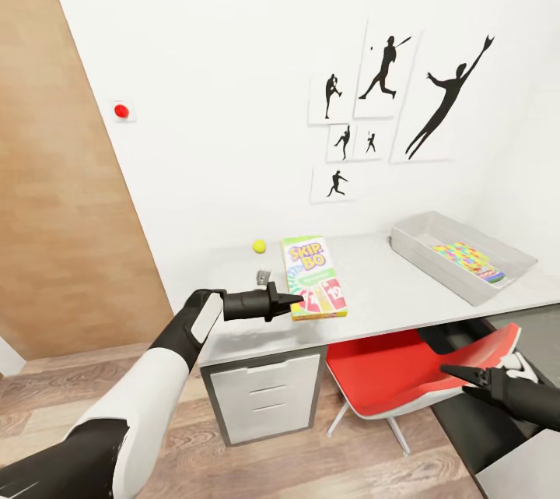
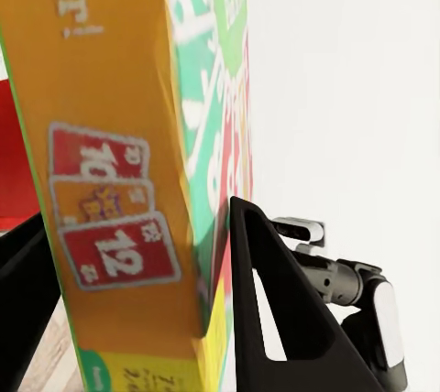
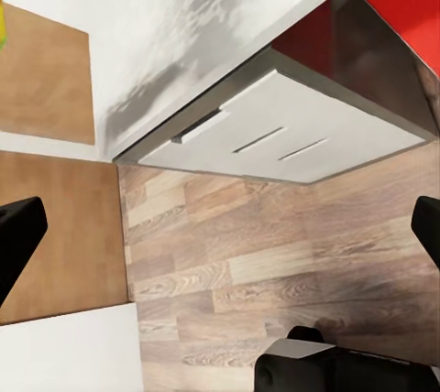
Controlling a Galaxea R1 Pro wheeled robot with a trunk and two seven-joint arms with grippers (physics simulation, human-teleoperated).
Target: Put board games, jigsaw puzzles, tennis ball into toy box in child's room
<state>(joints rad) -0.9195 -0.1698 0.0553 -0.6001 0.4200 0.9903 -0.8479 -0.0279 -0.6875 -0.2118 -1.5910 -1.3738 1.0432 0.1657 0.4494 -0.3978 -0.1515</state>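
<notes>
Progress: jigsaw puzzles (image 1: 469, 260) lie in the toy box (image 1: 412, 238); my left claw (image 1: 294, 299) grips the Skip-Bo box (image 1: 314, 275); tennis ball (image 1: 259, 246) waits beyond it; right claw (image 1: 453, 371) hangs open.

Green-yellow-red Skip-Bo box (image 1: 314, 276); light-grey toy box (image 1: 435, 236); red chair (image 1: 393, 371).

Bright, even light all round, no glare on the white wall (image 1: 233, 55). A soft shadow lies on the table (image 1: 373, 281), dappled grey on its white top. Up close the Skip-Bo box (image 2: 137, 181) looks blurred, its lettering smeared; the head view tilts and stretches at the edges
</notes>
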